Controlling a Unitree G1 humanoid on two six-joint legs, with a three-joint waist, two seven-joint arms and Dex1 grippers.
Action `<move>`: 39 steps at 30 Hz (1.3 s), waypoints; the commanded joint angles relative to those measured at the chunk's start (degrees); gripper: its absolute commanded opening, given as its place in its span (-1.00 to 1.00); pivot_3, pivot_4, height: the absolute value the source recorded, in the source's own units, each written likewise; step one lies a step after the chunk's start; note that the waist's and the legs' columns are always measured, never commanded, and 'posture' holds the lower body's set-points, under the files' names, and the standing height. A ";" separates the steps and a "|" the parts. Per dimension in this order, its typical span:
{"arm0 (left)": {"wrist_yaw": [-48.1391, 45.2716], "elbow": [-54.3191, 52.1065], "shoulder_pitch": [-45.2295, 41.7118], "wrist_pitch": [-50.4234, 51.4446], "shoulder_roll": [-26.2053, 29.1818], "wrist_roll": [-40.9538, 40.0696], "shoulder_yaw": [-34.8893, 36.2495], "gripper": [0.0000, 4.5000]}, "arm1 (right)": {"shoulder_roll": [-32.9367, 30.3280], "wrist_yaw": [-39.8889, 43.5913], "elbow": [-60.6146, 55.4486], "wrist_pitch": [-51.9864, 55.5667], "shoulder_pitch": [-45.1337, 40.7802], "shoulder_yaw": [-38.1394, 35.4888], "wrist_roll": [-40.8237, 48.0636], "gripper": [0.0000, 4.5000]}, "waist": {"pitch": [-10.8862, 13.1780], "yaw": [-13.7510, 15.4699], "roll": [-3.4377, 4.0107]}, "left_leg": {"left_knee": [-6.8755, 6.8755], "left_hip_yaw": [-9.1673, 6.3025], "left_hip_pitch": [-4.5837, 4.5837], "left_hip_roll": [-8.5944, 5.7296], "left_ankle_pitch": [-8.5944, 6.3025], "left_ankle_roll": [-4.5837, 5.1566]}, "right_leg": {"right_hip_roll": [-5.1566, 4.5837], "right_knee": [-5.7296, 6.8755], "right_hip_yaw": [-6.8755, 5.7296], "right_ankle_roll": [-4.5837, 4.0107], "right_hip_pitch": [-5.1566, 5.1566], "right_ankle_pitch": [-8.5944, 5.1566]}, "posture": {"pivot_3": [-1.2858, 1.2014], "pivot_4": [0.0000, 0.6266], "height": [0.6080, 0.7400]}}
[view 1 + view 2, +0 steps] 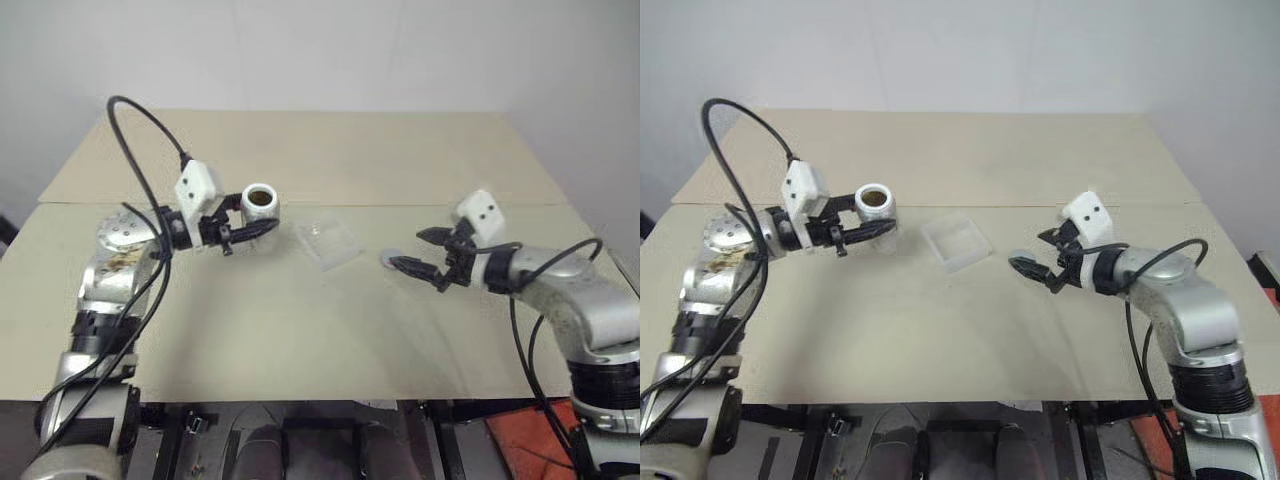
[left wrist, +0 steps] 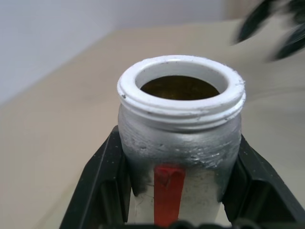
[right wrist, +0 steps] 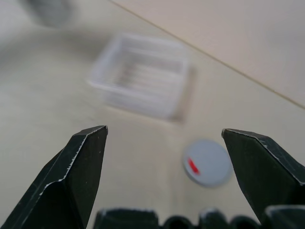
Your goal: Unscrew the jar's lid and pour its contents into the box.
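Left gripper point(image 1: 243, 232) clamps open jar point(image 1: 260, 203), lid point(image 3: 208, 162) off on surface point(image 1: 300, 330). Right gripper point(image 1: 424, 251) wide open, empty, right of box point(image 1: 328, 240); bare room toward near edge.

Head stereo pair: high, looking down across the same table point(image 1: 300, 330) | left wrist: close on jar point(image 2: 181, 138) | right wrist: low, facing box point(image 3: 143, 76), lid point(image 3: 207, 162)

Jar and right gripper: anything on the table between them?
The box and, nearer the right gripper, the lid; jar held in left gripper. Head views.
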 commanded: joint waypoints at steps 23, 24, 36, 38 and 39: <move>83.49 33.05 -27.36 -32.21 -5.14 87.93 -50.39 -0.09 | -4.21 1.40 -7.80 0.86 -3.44 -2.60 6.05 0.98 | 0.02 0.48 -0.04 | 0.01 0.07 -0.26 -0.03 -0.02 0.04 | -0.03 0.24 0.02 0.06 -0.25 0.03 | 0.03 -0.52 1.00; 84.84 33.00 -27.32 -31.81 -4.80 88.59 -50.95 -0.09 | -4.23 1.27 -7.60 0.86 -3.17 -2.16 5.76 0.98 | 0.03 0.51 -0.05 | 0.02 0.07 -0.27 -0.03 -0.02 0.04 | -0.03 0.23 0.02 0.06 -0.25 0.03 | 0.03 -0.52 1.00; 88.69 34.71 -27.53 -31.16 -4.35 88.21 -51.65 -0.09 | -3.96 0.83 -7.58 1.71 -3.07 -1.15 6.38 0.98 | 0.03 0.61 -0.05 | 0.06 0.07 -0.33 -0.04 -0.02 0.04 | -0.05 0.25 -0.01 0.07 -0.26 0.04 | 0.03 -0.52 1.00; 88.09 35.14 -27.27 -31.21 -4.22 86.96 -50.80 -0.09 | -4.08 0.93 -7.81 1.62 -2.85 -1.19 6.44 0.98 | 0.03 0.57 -0.05 | 0.06 0.07 -0.32 -0.04 -0.02 0.04 | -0.05 0.25 -0.01 0.07 -0.26 0.04 | 0.03 -0.52 1.00; 87.45 35.17 -27.03 -31.07 -3.97 85.76 -49.99 -0.09 | -4.19 0.98 -7.94 1.57 -2.65 -1.28 6.49 0.98 | 0.03 0.56 -0.05 | 0.06 0.06 -0.32 -0.04 -0.02 0.04 | -0.05 0.25 -0.01 0.07 -0.26 0.04 | 0.03 -0.52 1.00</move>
